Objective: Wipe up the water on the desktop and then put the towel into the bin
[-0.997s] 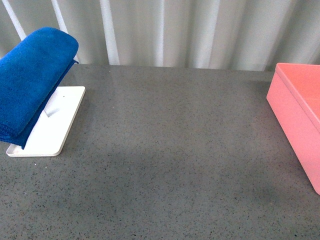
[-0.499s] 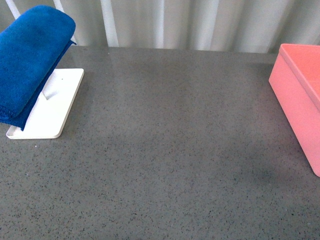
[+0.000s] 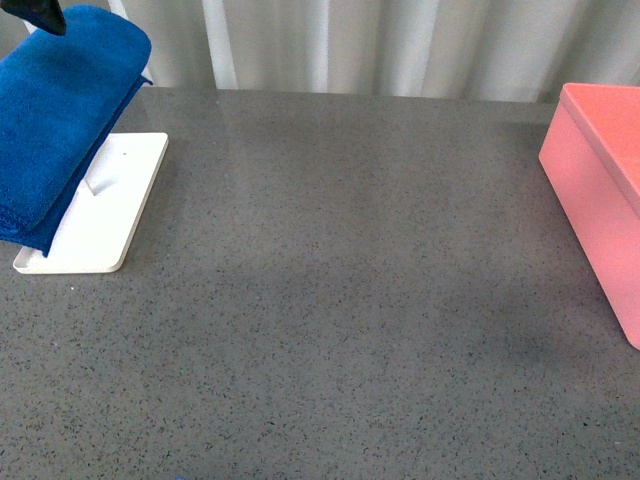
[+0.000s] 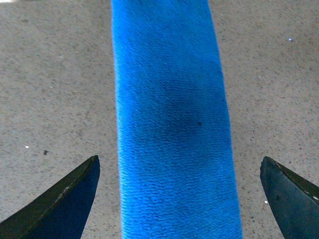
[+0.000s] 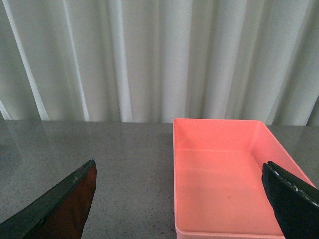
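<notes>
The blue towel (image 3: 60, 120) hangs folded over a rack at the far left of the dark grey speckled desktop (image 3: 340, 290). A dark tip of my left arm shows at the top left corner, just above the towel. In the left wrist view my left gripper (image 4: 179, 199) is open, its jaws spread wide either side of the towel (image 4: 169, 124) below. The salmon-pink bin (image 3: 600, 190) stands at the right edge. In the right wrist view my right gripper (image 5: 182, 199) is open and empty, above the bin (image 5: 224, 174), which is empty. I see no water on the desktop.
The rack's flat white tray base (image 3: 100, 215) sits under the towel at the left. A pale pleated curtain (image 3: 380, 45) runs behind the desktop's far edge.
The front view has shifted a little, so the desktop's far edge sits higher. A dark part of my left arm has come into view above the towel.
</notes>
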